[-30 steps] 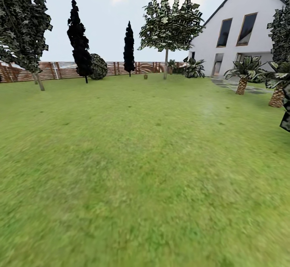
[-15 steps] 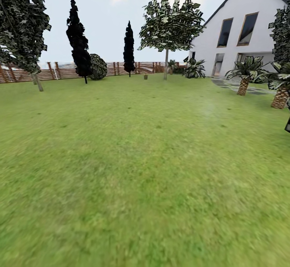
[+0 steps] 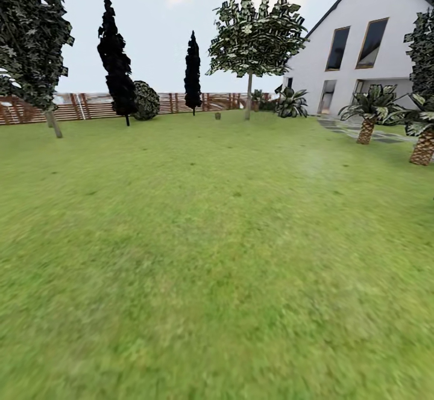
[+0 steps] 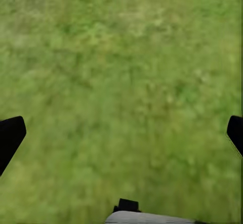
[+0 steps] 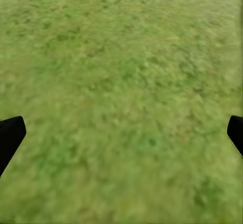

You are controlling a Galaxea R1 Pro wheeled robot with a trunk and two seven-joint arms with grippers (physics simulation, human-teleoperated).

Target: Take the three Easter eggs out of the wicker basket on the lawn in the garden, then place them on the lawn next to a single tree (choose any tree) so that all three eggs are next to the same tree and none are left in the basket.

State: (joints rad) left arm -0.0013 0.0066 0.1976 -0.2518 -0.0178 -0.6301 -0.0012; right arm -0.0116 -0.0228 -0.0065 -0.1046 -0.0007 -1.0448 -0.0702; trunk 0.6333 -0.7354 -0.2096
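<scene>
From the head camera, I looked across the lawn [image 3: 217, 255], a wide stretch of green grass running back to a brown slatted fence [image 3: 175, 102]. At the far edge of the grass stood the tree [image 3: 248, 96], its thin pale trunk carrying a rounded leafy canopy. A small brown object [image 3: 217, 115] sat on the grass just beside that trunk, toward the fence; it was too small for me to tell whether it was the wicker basket, and no eggs could be made out. Two dark cypress-like trees [image 3: 192, 71] stood in front of the fence, with a round shrub [image 3: 145, 100] touching the nearer one. A larger leafy tree [image 3: 30, 38] occupied the left edge. The white house [image 3: 355, 38] rose at the right, with low palm-like plants [image 3: 369, 111] and grey stepping stones [image 3: 343, 128] before it.

Through the left wrist camera, I saw blurred grass below the left gripper [image 4: 121, 138]. Its two dark fingertips [image 4: 10, 138] sat at opposite edges of the picture, so the jaws were spread wide and held nothing.

Through the right wrist camera, the right gripper [image 5: 121, 135] likewise hung over bare grass, fingertips [image 5: 10, 135] far apart, jaws released and empty.
</scene>
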